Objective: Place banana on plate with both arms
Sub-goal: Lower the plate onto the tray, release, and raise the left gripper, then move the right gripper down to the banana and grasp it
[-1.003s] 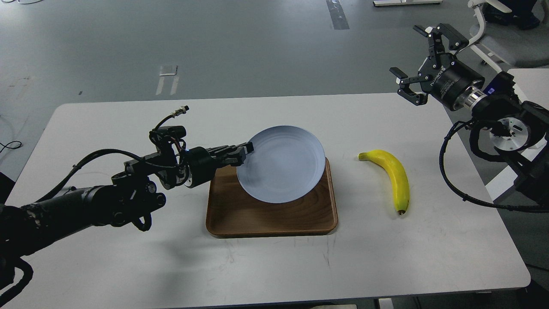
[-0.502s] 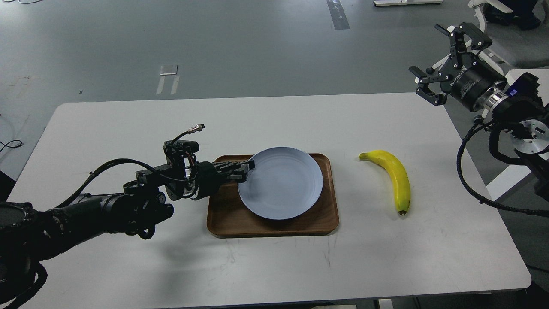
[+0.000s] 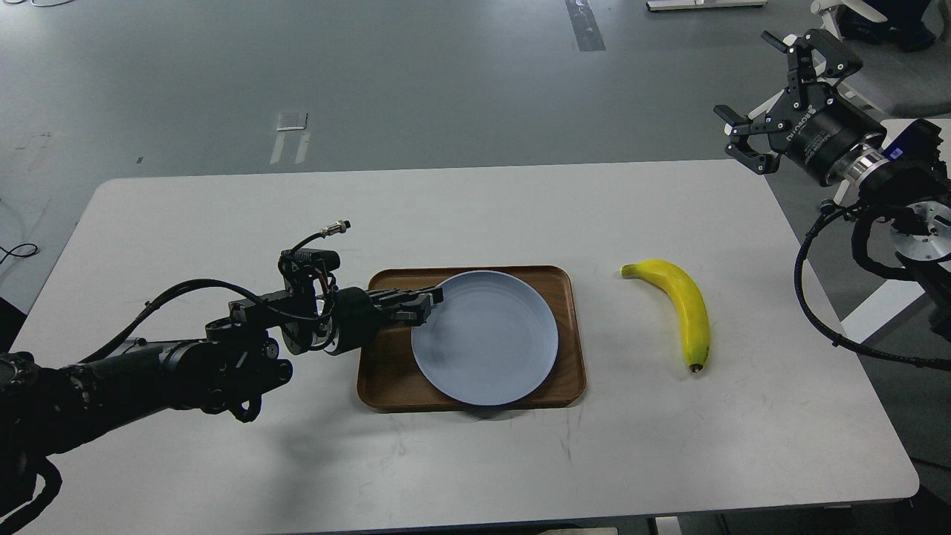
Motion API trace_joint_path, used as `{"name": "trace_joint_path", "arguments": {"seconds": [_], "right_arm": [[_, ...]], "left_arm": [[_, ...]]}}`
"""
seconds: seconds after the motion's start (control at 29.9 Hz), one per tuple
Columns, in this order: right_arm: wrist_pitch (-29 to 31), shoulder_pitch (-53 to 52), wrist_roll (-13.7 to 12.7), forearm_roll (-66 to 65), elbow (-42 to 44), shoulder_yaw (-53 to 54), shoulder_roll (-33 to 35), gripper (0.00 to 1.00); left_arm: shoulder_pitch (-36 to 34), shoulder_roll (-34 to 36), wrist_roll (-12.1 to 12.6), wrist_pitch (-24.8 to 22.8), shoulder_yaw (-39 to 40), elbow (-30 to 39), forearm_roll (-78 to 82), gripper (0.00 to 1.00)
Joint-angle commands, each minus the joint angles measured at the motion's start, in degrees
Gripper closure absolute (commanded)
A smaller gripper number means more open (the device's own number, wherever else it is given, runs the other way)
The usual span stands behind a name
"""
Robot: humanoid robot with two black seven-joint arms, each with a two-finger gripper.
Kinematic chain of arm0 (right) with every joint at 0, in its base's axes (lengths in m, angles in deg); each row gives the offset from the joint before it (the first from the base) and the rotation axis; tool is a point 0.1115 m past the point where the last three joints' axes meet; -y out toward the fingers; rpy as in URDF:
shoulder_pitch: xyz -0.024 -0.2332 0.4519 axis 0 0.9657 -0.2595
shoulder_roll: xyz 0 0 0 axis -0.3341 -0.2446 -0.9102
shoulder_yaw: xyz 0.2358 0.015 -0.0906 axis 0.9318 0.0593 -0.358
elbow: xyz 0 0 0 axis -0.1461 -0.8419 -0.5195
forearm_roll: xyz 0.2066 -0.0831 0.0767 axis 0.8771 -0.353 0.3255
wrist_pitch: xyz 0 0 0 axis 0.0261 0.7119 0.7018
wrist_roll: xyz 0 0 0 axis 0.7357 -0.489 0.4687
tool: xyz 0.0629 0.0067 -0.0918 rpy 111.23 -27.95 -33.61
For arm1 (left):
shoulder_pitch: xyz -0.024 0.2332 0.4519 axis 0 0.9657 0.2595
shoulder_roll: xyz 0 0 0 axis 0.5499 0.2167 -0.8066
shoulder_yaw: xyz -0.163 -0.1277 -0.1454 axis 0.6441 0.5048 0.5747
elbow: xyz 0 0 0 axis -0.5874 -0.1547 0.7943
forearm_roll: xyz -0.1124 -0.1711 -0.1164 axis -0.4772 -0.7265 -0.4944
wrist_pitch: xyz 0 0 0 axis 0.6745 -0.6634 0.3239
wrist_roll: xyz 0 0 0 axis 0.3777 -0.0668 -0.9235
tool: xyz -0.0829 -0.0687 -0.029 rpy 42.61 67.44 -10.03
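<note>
The banana (image 3: 680,306) lies on the white table (image 3: 223,461), at 3 o'clock from the plate (image 3: 484,338) and clear of it, its dark tip pointing toward 6 o'clock. The pale blue plate sits in a brown wooden tray (image 3: 386,379) near the table's middle. At the plate's 9 o'clock rim the left gripper (image 3: 431,302) has its fingers closed on the edge. The right gripper (image 3: 773,93) hangs at 2 o'clock beyond the table's far corner, fingers spread wide and holding nothing. The table has rounded corners and faint scuffs toward 6 o'clock; around it is grey floor with tape marks (image 3: 291,137) at 11 o'clock. A white chair (image 3: 854,15) at the top right is cut off by the frame. How much of the plate rim the left fingers cover is easy to make out, dark against pale
</note>
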Motion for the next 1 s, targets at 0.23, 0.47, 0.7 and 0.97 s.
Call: {"name": "trace_joint_path", "arguments": {"seconds": [0.23,0.47,0.7,0.97], "right_arm": [[0.0,-0.8,0.0,-5.4,-1.1,-2.5,6.7,0.0],[0.0,-4.4,3.5,-47.7,-11.3,-6.5,16.2,0.03],[-4.2,-3.7,4.4,-84.9,-29.0,-14.7,21.2,0.08],[-18.1,-1.1,4.4,-92.3,-22.0,-26.9,14.0,0.29]], "left_arm": [[-1.0,1.4,0.0,2.1,5.2,-4.0,-8.7,0.03],[-7.0,3.7,0.0,-2.3,14.9,-4.5,-33.7,0.02],[-7.1,5.3,7.1,-7.8,24.4,-4.7,-52.7,0.02],[-5.7,5.8,8.7,-7.9,27.9,-4.7,-53.5,0.02]]}}
